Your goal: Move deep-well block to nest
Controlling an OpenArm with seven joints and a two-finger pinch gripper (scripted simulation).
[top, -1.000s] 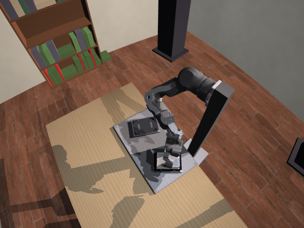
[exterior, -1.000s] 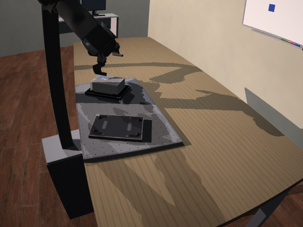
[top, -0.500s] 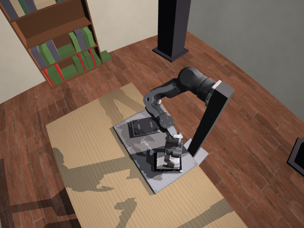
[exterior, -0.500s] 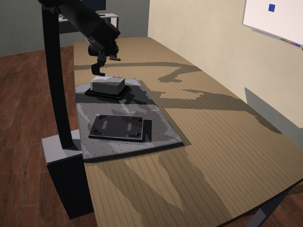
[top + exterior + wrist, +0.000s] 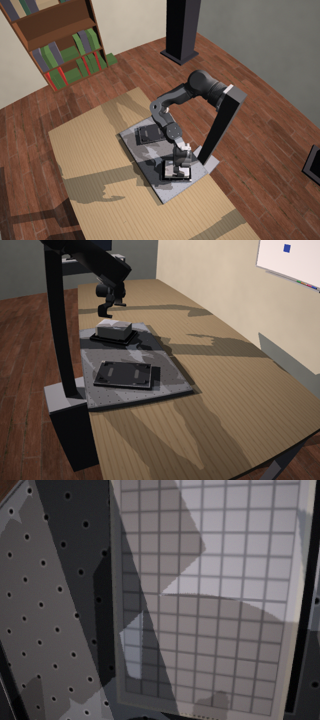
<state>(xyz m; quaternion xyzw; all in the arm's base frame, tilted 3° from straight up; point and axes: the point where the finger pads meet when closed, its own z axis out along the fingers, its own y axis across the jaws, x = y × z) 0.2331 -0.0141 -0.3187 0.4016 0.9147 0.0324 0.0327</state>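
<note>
The white 96-well deep-well block (image 5: pixel 179 169) sits in the black plate nest N1 (image 5: pixel 176 178) at the near end of the grey perforated baseplate (image 5: pixel 160 157). It also shows in the exterior view (image 5: pixel 113 329). My gripper (image 5: pixel 111 308) hangs a little above the block, pointing down, open and empty; its fingers do not touch the block. In the top view the gripper (image 5: pixel 178 169) covers part of the block's top. The wrist view looks straight down on the block's well grid (image 5: pixel 210 595). Nest N2 (image 5: pixel 151 133) is empty and also shows in the exterior view (image 5: pixel 124 374).
The arm's dark column and base (image 5: pixel 219 129) stand beside the baseplate, close to N1. The baseplate lies on a wooden table (image 5: pixel 206 374). A bookshelf (image 5: pixel 56 41) and a dark pillar (image 5: pixel 182 28) stand far off on the floor.
</note>
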